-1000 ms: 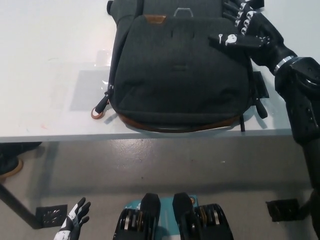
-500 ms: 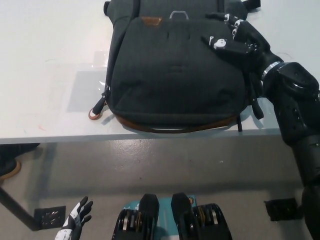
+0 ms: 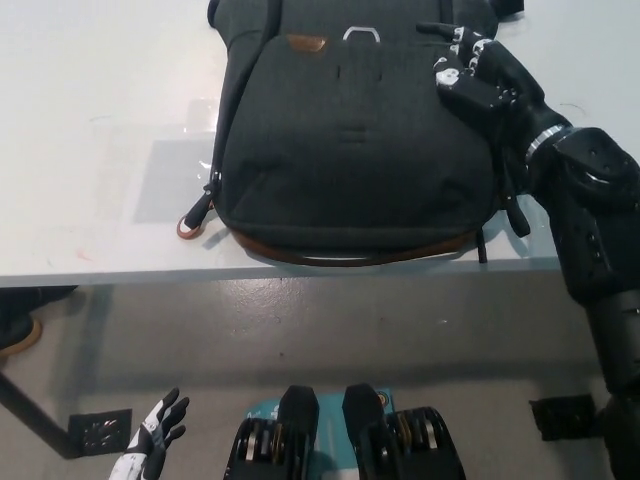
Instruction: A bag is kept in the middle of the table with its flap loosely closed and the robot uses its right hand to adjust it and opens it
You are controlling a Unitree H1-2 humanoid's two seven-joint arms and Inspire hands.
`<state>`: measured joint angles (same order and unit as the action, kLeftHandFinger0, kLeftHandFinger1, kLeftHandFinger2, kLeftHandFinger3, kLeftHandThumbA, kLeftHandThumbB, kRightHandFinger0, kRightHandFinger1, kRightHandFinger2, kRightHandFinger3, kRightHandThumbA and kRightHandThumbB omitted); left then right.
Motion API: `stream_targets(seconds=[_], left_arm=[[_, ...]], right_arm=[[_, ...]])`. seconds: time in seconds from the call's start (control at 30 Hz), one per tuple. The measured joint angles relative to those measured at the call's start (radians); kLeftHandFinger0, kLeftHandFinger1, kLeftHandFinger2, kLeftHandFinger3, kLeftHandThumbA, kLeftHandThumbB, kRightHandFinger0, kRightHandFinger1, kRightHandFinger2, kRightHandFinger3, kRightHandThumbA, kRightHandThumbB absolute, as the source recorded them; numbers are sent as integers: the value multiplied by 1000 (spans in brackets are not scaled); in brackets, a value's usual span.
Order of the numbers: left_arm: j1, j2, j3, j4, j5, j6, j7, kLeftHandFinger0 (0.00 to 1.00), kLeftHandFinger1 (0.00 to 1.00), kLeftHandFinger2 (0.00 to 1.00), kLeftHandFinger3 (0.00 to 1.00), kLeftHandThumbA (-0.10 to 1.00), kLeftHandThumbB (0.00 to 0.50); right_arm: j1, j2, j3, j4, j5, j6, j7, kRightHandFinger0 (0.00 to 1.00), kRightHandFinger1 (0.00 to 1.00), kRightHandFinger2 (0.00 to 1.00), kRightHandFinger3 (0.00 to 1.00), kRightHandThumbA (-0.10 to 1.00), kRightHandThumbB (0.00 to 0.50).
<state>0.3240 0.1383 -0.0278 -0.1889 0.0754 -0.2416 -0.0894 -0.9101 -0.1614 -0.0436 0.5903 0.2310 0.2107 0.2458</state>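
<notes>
Head view: I'm resting right hand (image 3: pixel 478 82) on bag (image 3: pixel 355 150) far-right flap corner, fingers curled, grip unclear; left hand (image 3: pixel 152 443) hanging open below counter (image 3: pixel 90 150).

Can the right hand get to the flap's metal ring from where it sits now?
Probably yes. The right hand lies on the bag at its upper right, and only bare fabric separates it from the metal ring.

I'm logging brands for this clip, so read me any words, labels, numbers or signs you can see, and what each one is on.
No text can be read.
The brown patch on the bag: too small and blurred to show any lettering.
The right hand, left hand and table: no readable markings.
</notes>
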Motion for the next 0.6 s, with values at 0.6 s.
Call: stream_targets(seconds=[0.6], left_arm=[[-13,0,2,1,-4,1,0,1000,1000,1000,1000,1000,1]], right_arm=[[357,71,3,-644,-18,86,-60,1,332,508,502,-100,125]])
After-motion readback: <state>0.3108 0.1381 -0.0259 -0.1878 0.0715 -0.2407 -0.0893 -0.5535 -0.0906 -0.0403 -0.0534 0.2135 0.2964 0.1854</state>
